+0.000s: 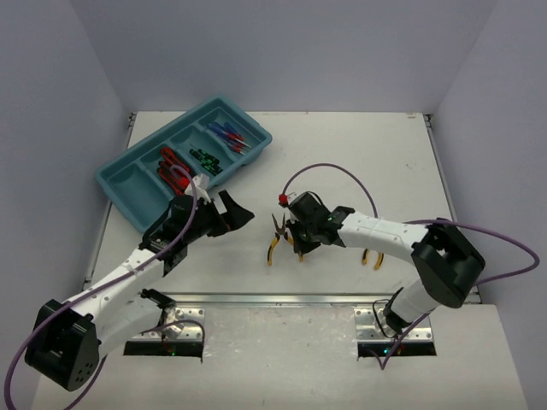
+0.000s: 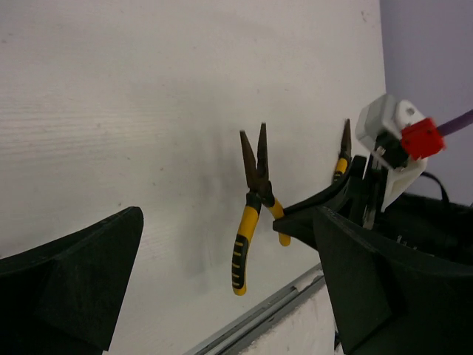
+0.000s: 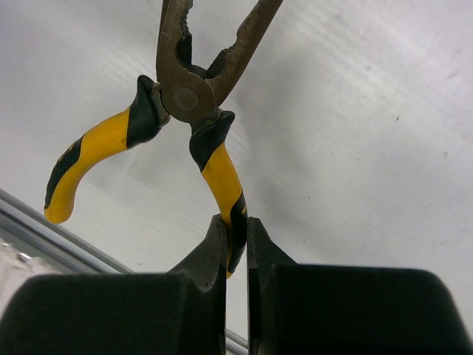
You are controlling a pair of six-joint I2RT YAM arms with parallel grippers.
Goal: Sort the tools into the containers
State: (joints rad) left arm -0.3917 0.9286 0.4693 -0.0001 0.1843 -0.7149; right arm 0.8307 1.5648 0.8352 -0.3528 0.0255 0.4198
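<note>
In the clenched right gripper [image 3: 236, 229]: one yellow pliers [image 3: 181, 96] handle, clear only from its wrist view; nose cropped. Left gripper [image 1: 226, 213] spread.

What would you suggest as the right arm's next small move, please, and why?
Probably a short lift straight up. The right pincer is shut on one handle of the yellow pliers, which seem to lie on or just above the table, and in the tray the end compartment beside the red pliers looks free.
</note>
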